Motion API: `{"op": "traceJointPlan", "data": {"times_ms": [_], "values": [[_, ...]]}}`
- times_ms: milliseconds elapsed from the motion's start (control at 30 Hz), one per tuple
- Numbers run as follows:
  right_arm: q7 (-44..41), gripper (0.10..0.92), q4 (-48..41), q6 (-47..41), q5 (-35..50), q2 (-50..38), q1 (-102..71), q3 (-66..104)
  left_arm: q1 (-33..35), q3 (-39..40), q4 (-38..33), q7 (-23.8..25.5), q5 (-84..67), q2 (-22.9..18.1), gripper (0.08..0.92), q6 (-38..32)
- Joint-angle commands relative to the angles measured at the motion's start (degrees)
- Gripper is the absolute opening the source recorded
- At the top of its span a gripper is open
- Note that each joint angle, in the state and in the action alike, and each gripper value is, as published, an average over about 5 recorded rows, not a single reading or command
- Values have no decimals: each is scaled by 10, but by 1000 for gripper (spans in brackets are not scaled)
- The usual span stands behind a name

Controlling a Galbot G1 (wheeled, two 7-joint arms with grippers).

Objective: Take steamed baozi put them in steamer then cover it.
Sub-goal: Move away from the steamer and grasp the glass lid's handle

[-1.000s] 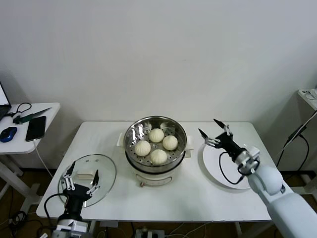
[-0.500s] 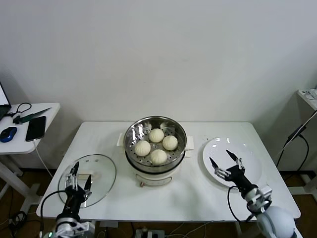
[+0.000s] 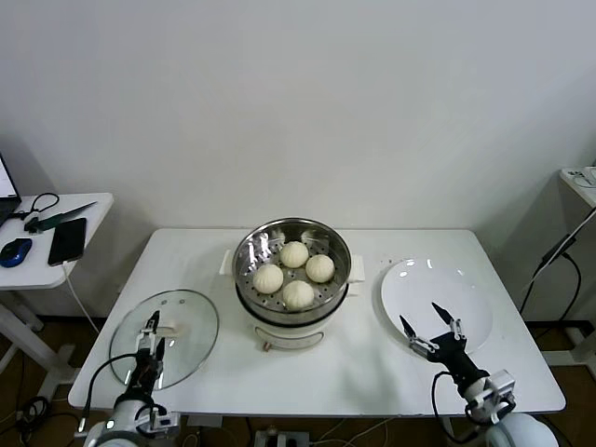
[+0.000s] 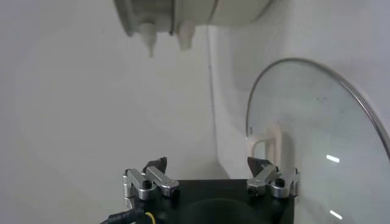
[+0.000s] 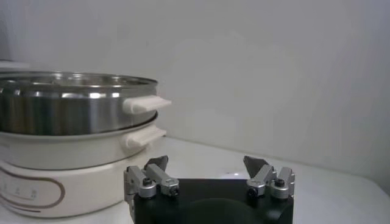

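Note:
The steamer [image 3: 291, 279], a shiny steel pot on a cream base, stands mid-table with several cream-white baozi [image 3: 297, 293] on its perforated tray. The cover [image 3: 191, 321], a clear glass lid with a cream handle, lies flat on the table to the steamer's left. My left gripper [image 3: 154, 333] hangs open over the lid's near part, holding nothing. In the left wrist view the left gripper [image 4: 207, 167] shows beside the lid handle [image 4: 272, 143]. My right gripper [image 3: 418, 314] is open and empty over the near edge of the white plate [image 3: 442, 279]. The right wrist view shows the steamer [image 5: 67, 109] beyond the right gripper [image 5: 207, 164].
The white table [image 3: 372, 363] ends just behind both grippers. A side table [image 3: 88, 209] at the far left carries a phone [image 3: 67, 240], a blue mouse [image 3: 15, 251] and cables. A black cable hangs at the far right.
My right gripper has drawn back from beside the steamer to the plate's near edge. The left gripper has sunk toward the table's front edge and turned. Both stay open.

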Motion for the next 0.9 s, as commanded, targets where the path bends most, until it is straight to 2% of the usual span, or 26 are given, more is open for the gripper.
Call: {"op": "traceJointPlan", "data": {"times_ms": [33,500,800,900], "values": [[-1,823,-3,1,-16,15,-14,10,-81,4,121,-31,28,14,823,0],[-4,823,-10,6,-28,22,-9,11,-152,6,189,-61,7,23,823,-1],[-8,823,-18,12,-42,26,-3,9,-168,6,213,-75,-22,26,823,-18],[-10,823,-23,14,-47,29,1,8,-165,8,212,-75,-32,27,792,-24]]}}
